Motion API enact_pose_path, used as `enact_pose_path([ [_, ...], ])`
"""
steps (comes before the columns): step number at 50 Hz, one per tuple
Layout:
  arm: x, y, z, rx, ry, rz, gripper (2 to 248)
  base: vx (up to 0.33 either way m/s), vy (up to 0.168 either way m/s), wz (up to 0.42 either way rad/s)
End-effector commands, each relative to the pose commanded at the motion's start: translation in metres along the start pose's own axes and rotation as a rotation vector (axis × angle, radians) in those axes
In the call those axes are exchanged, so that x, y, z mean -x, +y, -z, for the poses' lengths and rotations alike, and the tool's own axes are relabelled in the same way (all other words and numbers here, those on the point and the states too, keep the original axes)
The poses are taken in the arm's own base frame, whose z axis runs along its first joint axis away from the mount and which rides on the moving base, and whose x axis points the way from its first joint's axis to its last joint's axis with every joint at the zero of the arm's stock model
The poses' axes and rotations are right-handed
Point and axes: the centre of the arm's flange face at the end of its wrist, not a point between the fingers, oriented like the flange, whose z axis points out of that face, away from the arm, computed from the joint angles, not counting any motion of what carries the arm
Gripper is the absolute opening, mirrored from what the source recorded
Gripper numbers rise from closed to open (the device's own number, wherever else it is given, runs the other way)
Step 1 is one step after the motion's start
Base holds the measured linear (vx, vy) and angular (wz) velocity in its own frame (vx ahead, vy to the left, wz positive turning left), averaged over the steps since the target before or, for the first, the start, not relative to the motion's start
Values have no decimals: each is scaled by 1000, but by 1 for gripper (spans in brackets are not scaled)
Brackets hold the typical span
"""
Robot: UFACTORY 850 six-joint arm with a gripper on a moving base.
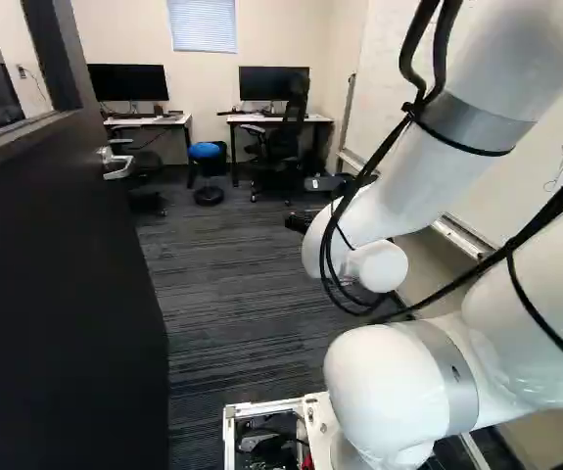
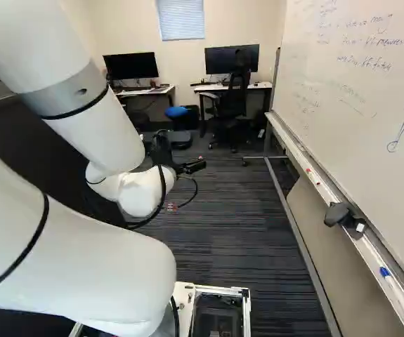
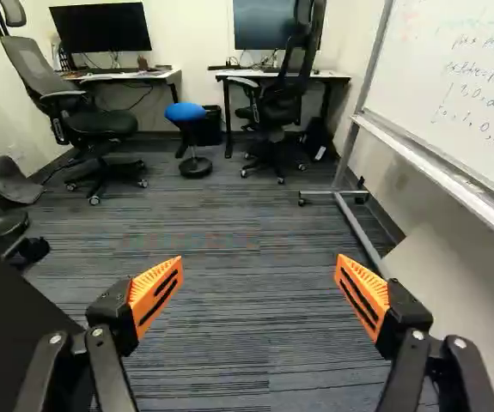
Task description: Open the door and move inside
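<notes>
Grey striped carpet (image 1: 232,284) stretches past the open, flat black door (image 1: 56,294); you're likely entering. Your black, orange-padded gripper (image 3: 259,283) gapes wide, empty; drive ahead.

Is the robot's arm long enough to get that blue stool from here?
Probably not: the open gripper faces that way, but the blue stool stands far off near the desks, with carpet between. Driving closer would likely be needed.

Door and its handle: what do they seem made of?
The door looks like painted wood or metal; its dark, smooth, even face doesn't settle which. The door handle seems to be polished metal, judging by its silvery tone and bright glints.
</notes>
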Motion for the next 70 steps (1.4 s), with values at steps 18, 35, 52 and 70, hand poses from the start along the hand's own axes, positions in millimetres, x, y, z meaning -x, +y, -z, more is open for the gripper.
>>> enact_pose_path([
  [18,0,0,0,0,0,0,247,206,6,1],
  [35,0,0,0,0,0,0,247,216,5,-13],
  [52,0,0,0,0,0,0,247,223,8,-16],
  [70,0,0,0,0,0,0,247,223,8,-15],
])
